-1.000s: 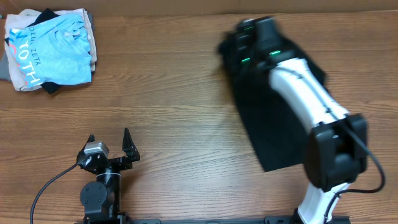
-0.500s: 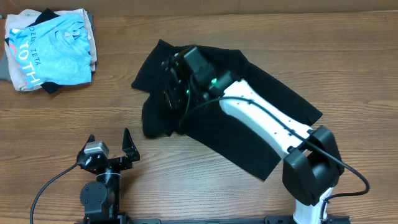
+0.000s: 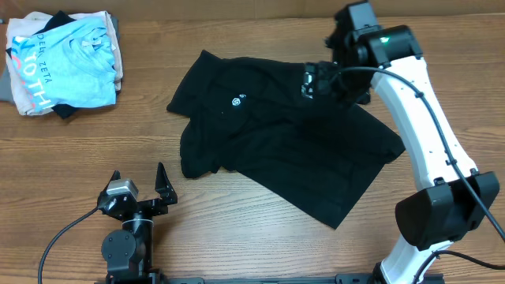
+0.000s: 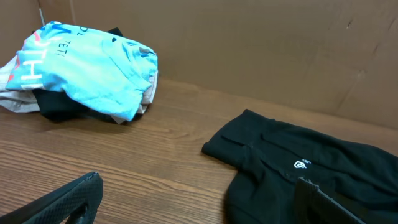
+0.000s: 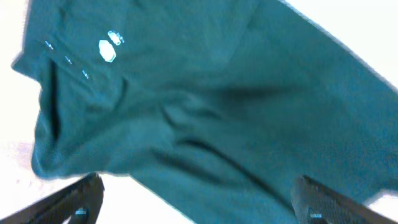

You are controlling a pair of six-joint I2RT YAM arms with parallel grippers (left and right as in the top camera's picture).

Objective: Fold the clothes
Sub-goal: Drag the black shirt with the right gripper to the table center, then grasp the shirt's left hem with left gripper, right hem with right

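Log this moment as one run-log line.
fold: not yet started | black T-shirt: spread on table, logo up | right gripper: open, empty, over shirt | left gripper: open, idle | light blue shirt: on pile, far-left corner

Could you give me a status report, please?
Left gripper open, empty. Right gripper open above black T-shirt, lying rumpled, unfolded. Clothes pile sits apart; nothing obstructing.

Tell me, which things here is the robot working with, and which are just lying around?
Part of the job:
- black T-shirt, lying spread out
- right gripper, open above it
- left gripper, open, apart from it

Just lying about:
- light blue shirt, far corner
- other clothes under it
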